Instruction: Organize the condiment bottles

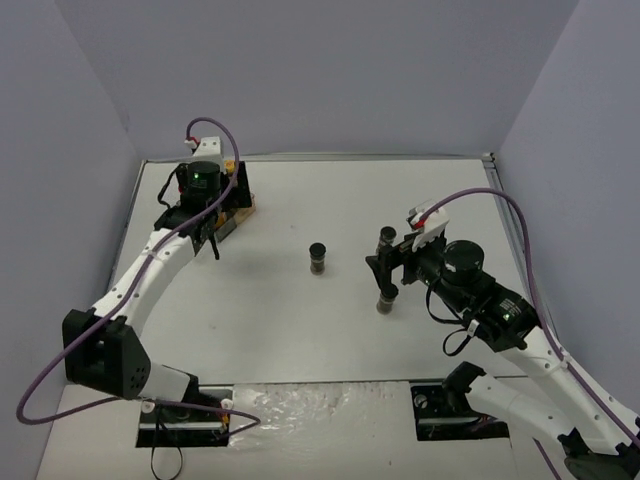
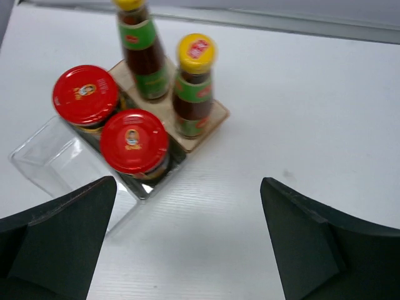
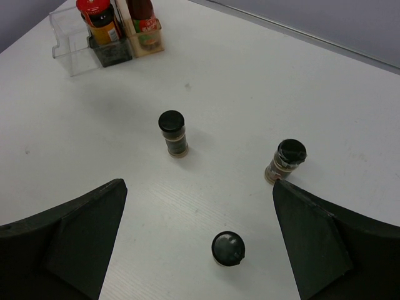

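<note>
The left gripper (image 2: 187,187) hung empty, jaws spread wide, near the rack (image 2: 47,156) — two red-lidded jars (image 2: 134,140) on its middle tier, two yellow-capped sauce bottles (image 2: 194,81) on the tan tier. The right gripper (image 3: 199,187), likewise agape, hovered over three black-capped spice jars (image 3: 172,132) standing apart on the table (image 3: 250,81).

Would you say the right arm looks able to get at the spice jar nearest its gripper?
Probably yes: the right gripper is open, the spice jar stands upright just ahead of it, and the other two jars stand apart from it.
</note>
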